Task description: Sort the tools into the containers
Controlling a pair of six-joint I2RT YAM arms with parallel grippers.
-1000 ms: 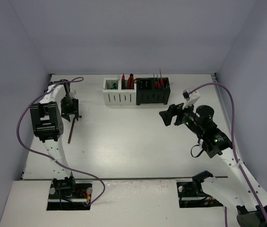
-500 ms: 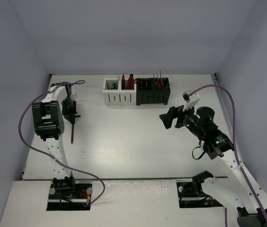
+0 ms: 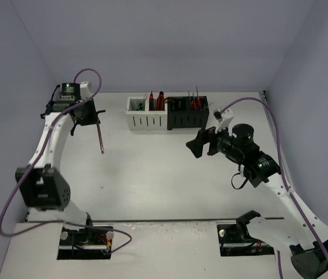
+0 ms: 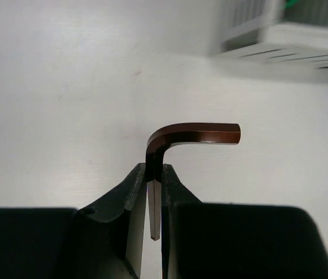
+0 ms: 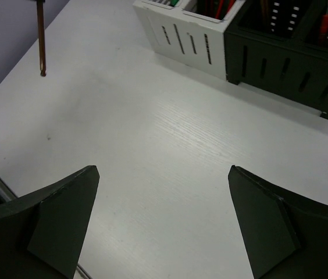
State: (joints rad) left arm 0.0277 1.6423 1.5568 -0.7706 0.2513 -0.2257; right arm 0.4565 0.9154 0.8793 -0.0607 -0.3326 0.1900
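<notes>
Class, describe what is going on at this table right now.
The left gripper is shut on a dark L-shaped hex key, held clear of the table, left of the white container. The right gripper is open and empty, facing the white container and the black container beside it. Both containers already hold red-handled tools.

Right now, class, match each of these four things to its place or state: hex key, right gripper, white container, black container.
Things: 1 hex key; 2 right gripper; 3 white container; 4 black container.
States: A open and empty; B holds a green-handled tool; C clamped in the left gripper; D right-hand box, top view.
Pairs: 1-C; 2-A; 3-B; 4-D.
</notes>
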